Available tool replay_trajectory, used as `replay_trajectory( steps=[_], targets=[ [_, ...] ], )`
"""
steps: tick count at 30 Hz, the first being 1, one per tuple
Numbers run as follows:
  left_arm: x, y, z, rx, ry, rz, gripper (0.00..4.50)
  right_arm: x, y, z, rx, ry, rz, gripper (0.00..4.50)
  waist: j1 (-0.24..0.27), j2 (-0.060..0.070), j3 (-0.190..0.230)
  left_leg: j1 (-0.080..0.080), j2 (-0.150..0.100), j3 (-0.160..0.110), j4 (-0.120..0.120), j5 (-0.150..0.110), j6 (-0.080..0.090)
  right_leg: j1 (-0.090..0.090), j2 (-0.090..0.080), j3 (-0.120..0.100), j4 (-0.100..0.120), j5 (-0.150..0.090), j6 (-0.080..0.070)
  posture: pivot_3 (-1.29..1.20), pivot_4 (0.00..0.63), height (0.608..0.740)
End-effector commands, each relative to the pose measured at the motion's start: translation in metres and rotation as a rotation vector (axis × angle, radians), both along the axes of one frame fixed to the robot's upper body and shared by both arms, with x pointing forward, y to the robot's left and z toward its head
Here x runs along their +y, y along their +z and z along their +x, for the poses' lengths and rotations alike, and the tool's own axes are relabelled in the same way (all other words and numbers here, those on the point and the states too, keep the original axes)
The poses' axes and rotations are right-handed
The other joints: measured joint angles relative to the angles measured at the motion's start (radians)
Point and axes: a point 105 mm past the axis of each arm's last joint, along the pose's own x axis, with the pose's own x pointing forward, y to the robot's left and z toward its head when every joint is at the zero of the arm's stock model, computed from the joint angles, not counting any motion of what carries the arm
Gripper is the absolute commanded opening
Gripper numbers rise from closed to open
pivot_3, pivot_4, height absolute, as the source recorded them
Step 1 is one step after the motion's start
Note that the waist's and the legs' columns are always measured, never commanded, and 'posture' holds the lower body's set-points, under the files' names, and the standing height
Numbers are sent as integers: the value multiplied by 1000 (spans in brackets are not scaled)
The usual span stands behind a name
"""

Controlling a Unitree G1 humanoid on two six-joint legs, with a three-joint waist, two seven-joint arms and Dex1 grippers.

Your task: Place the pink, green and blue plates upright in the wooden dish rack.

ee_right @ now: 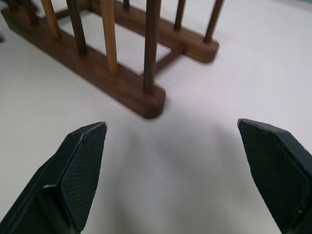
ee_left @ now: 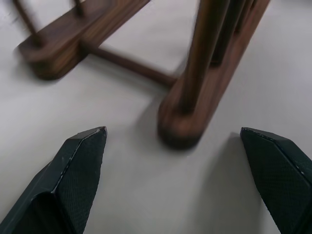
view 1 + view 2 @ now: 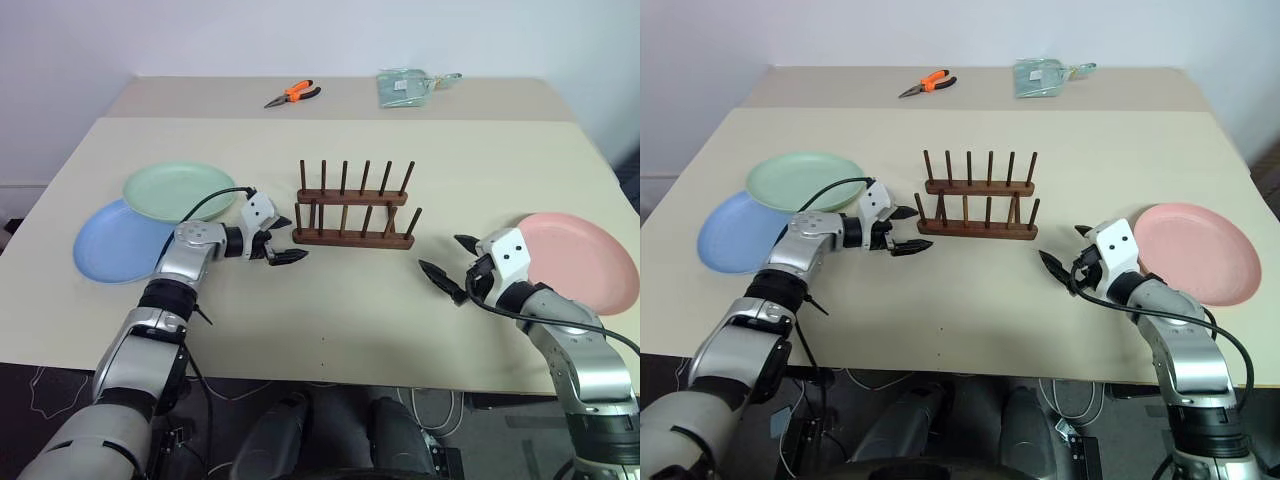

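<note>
Rack (image 3: 354, 212) empty; green plate (image 3: 178, 190) overlaps blue (image 3: 115, 243) (pink (image 3: 580, 258) apart).

A plain lab or test room — a bare beige bench (image 3: 330, 300) against a blank white wall (image 3: 300, 35), orange-handled pliers (image 3: 293, 94) lying at the back, loose cables underneath.

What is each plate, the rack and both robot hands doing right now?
pink plate: flat on table
green plate: flat, overlapping blue plate
blue plate: flat, partly under green
wooden dish rack: upright, no plates in it
left gripper: jaws open, holding nothing
right gripper: jaws open, holding nothing
</note>
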Motion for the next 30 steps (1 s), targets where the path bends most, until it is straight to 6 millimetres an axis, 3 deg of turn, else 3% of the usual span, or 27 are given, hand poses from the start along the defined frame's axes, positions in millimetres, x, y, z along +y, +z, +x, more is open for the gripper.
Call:
replay_trajectory(
  steps=[1,3,9,13,17,20,24,27,30],
  targets=[
    [-14,-24,-10,79,-58,24,4255,2,14,-3,-56,-3,4,4431,1,0,0,0,0,0,0,0,0,0,0,0,0,0,0,0,150,740],
    [-12,-27,-13,80,-67,31,3601,3,14,-2,-53,3,2,4450,-1,0,0,0,0,0,0,0,0,0,0,0,0,0,0,0,150,740],
    [0,-30,-28,65,-109,44,766,6,11,7,-47,26,-1,4450,-11,0,-1,1,0,0,0,0,0,0,0,0,1,0,0,0,150,740],
    [1,-26,-45,33,-186,71,781,4,7,12,-42,27,-6,4450,-21,0,-1,2,1,0,0,0,0,1,1,0,1,0,0,0,150,740],
    [-13,-14,-74,-9,-321,70,781,-13,4,14,-31,-6,-47,4450,-24,0,-1,1,1,0,0,0,0,1,1,0,1,0,0,0,150,740],
    [-17,-8,-79,-29,-338,69,781,-28,2,14,-22,-41,-80,4450,-19,0,-1,1,1,0,0,0,0,1,1,0,1,0,0,0,150,740],
    [-13,-7,-69,-25,-265,79,2722,-39,-1,12,-10,-55,-124,4450,-18,0,0,1,1,0,0,0,0,1,1,0,1,0,0,0,150,740],
    [14,-20,-60,-11,-133,149,4162,-39,-4,4,7,-23,-143,4450,-23,0,0,1,1,0,0,0,0,1,1,0,1,0,0,0,150,740],
    [46,-28,-66,38,-25,168,4224,-41,-5,-5,29,4,-152,3648,-31,1,-1,2,1,0,0,0,0,0,1,0,2,0,-1,0,150,740]
  ],
)
